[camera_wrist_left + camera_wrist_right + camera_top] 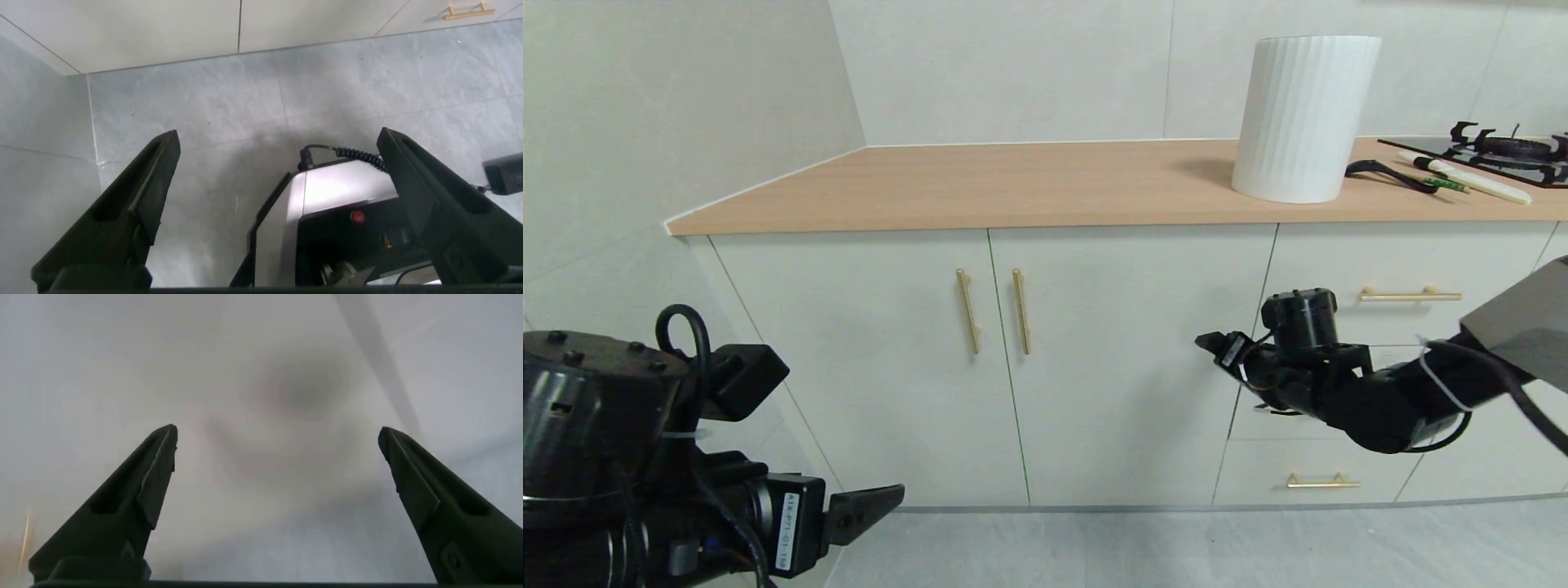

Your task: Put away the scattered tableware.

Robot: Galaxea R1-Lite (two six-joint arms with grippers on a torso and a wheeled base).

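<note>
A black utensil (1401, 177), perhaps a spoon, lies partly hidden behind the white container (1303, 118).

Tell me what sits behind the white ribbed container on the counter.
A black utensil pokes out past the white ribbed container, on the wooden counter toward the stove. Its other end, and anything directly behind, is covered.

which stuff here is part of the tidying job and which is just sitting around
For the job: black utensil, cream utensil, small green piece, all loose on the countertop; probably the white ribbed container beside them.
Just lying about: gas hob, cupboard doors, drawers.
</note>
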